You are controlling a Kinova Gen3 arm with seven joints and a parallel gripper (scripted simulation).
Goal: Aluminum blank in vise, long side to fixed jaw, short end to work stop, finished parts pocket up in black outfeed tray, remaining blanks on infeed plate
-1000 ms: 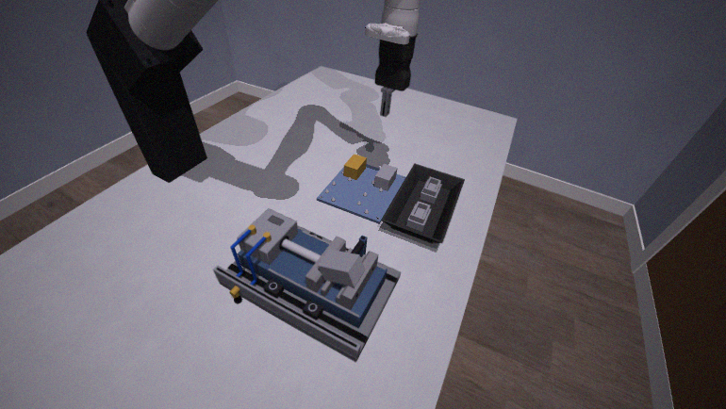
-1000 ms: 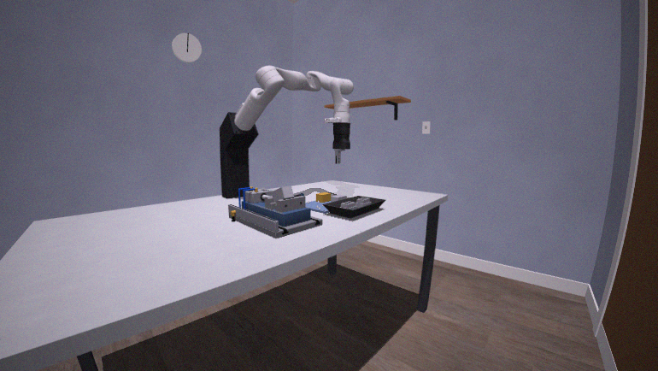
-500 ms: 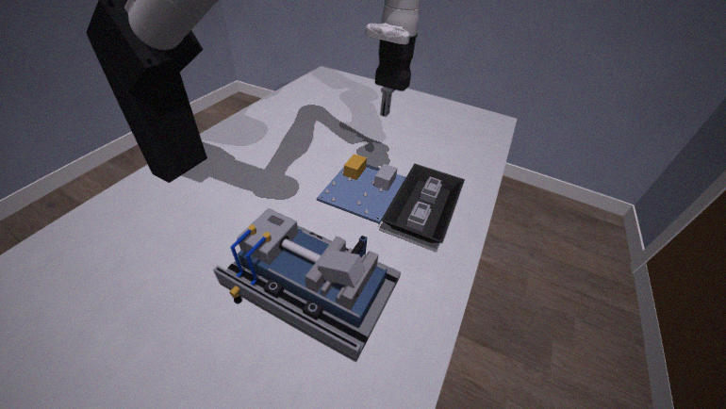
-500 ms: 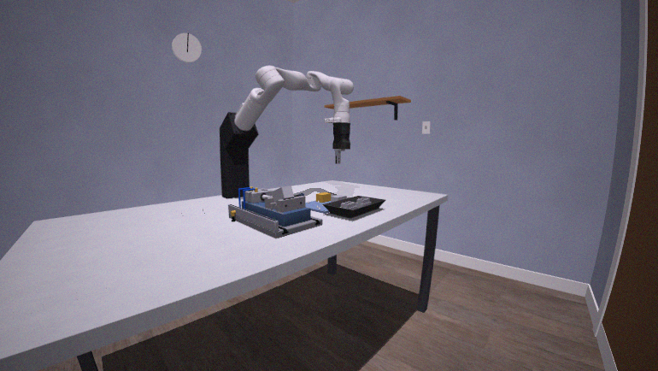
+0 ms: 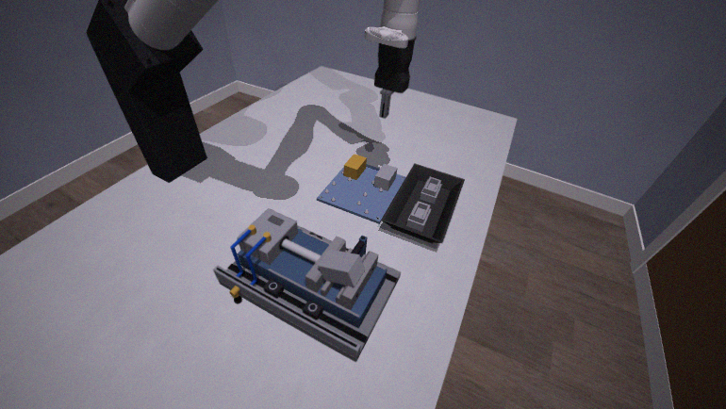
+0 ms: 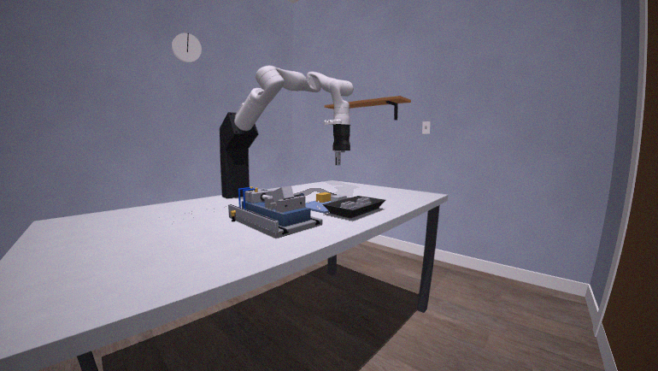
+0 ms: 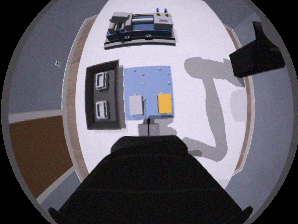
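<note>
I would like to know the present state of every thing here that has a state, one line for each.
gripper: shut, holding nothing, high above the table
vise: a gray blank lies between its jaws
brass blank: on the infeed plate
gray blank: on the infeed plate
two finished parts: in the outfeed tray, pockets up
</note>
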